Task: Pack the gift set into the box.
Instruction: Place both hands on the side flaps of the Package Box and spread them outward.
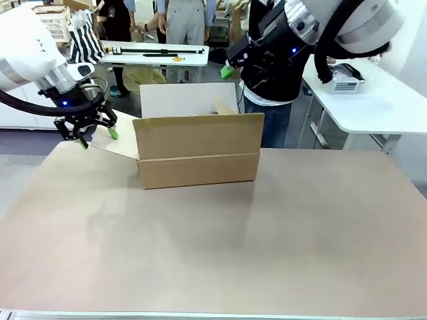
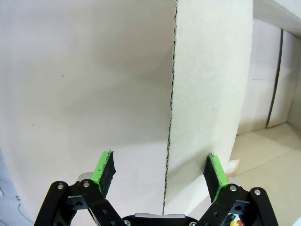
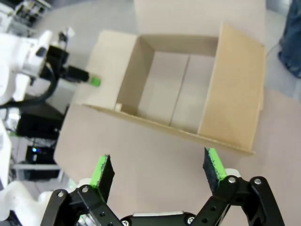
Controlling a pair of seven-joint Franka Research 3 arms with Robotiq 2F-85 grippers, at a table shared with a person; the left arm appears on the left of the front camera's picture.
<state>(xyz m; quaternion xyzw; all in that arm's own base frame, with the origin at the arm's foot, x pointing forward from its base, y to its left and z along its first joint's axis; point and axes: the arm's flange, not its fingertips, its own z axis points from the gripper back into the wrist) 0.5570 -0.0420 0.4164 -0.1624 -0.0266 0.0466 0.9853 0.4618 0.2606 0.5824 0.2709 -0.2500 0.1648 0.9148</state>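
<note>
The brown cardboard box (image 1: 197, 150) stands open at the far middle of the table. From above, the box (image 3: 188, 94) is empty inside. My left gripper (image 1: 93, 135) is open at the box's left flap (image 1: 117, 143). In the left wrist view the flap's edge runs between the green pads (image 2: 106, 168) of my left gripper (image 2: 162, 172), touching neither. My right gripper (image 1: 230, 69) hangs high by the box's front side. In its own view my right gripper (image 3: 157, 169) is open and holds nothing. The gift set is out of view.
A person in a dark top (image 1: 270, 93) stands right behind the box. A white table (image 1: 373, 107) at the right carries a white lattice basket (image 1: 347, 80). Another white table (image 1: 157, 53) stands farther back. The tan tabletop (image 1: 213, 253) stretches in front of the box.
</note>
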